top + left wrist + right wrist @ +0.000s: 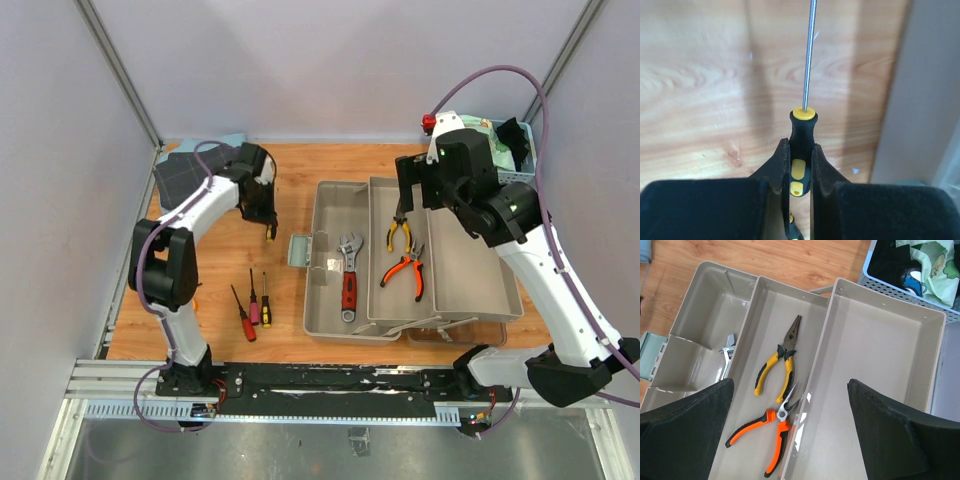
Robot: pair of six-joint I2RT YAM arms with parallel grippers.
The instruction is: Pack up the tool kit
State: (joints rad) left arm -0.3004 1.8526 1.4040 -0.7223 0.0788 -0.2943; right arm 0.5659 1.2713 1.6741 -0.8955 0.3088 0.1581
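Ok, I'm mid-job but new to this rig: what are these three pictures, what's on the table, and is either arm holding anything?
You have two robot arms bolted at the near edge of a wooden table. The wide picture looks down from above and behind them; the other two come from a camera on each wrist. The left gripper is closed on the handle of a black-and-yellow screwdriver. The right gripper is open and empty above the open toolbox, which holds yellow pliers, orange pliers and a red-handled wrench. Three more screwdrivers lie on the table left of the box. A blue basket of cloths sits at the far right corner.
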